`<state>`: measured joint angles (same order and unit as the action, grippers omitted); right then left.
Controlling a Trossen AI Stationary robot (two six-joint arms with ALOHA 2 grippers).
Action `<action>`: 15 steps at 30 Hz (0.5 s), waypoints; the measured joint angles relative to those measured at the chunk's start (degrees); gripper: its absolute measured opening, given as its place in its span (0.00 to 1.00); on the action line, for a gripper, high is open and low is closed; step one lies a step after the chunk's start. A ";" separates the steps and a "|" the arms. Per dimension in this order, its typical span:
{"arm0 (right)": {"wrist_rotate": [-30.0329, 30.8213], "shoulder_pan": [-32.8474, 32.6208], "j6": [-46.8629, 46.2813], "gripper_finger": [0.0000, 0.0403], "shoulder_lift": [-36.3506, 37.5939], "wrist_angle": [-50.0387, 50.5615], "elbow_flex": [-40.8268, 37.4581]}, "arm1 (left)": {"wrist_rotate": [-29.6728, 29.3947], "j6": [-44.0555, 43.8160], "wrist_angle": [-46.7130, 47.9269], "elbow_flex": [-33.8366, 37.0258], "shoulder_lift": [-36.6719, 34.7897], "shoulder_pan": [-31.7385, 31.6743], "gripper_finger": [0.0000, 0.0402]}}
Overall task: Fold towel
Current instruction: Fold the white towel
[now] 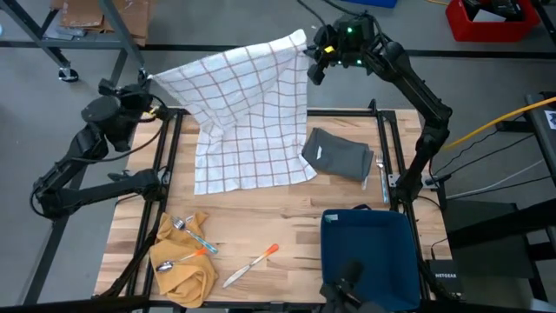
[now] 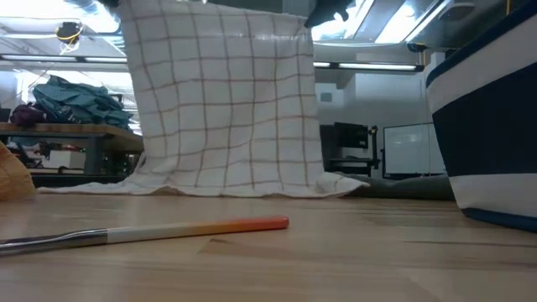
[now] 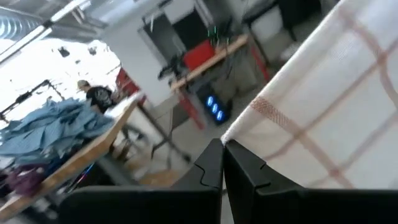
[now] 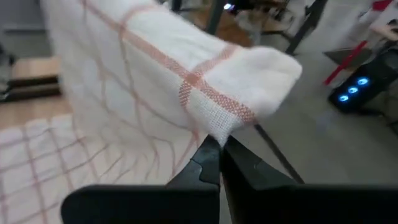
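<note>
At the near edge of my bench (image 1: 287, 217) lie a yellow cloth (image 1: 184, 265) at 7 o'clock, with cutlery on it, and a blue bin (image 1: 369, 252) at 5. The checked towel (image 1: 252, 113), thin woven cotton, hangs like a curtain toward 12, its lower hem resting on the wood. My left hand (image 1: 149, 80) pinches one top corner, my right hand (image 1: 311, 54) the other, both clenched on cloth. The top edge runs between them from 10 to 1.

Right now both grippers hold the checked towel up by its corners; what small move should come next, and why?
Probably carry both corners forward over the table. The left gripper and right gripper pinch the towel at its top corners, while its lower edge rests on the table, so bringing the top towards that edge would make the first fold.
</note>
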<state>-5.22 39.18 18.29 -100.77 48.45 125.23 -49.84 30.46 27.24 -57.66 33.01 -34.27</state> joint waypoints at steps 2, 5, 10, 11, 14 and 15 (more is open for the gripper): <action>-0.80 -0.06 0.28 0.02 -0.60 1.80 0.00 | -0.05 -0.36 3.46 0.01 0.00 -0.99 0.00; -2.05 -0.11 2.01 0.02 -1.45 6.27 -0.07 | 1.30 -1.73 7.76 0.01 0.00 -1.52 0.00; 0.77 0.79 4.96 0.02 -2.22 12.23 -0.09 | 1.83 -1.49 7.39 0.03 0.09 -2.18 0.00; 0.90 1.20 4.30 0.02 -2.26 12.93 -0.09 | 1.85 -1.50 7.38 0.03 0.07 -2.41 0.00; -0.74 2.17 1.76 0.02 -2.58 14.78 -0.09 | 2.89 -2.12 9.88 0.03 0.09 -2.59 0.00; -2.41 2.20 1.62 0.02 -2.58 16.17 -0.09 | 3.83 -3.09 11.38 0.03 0.09 -2.57 0.00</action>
<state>-7.63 41.38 19.90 -103.35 64.62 125.14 -46.01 27.36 38.61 -57.63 33.10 -36.84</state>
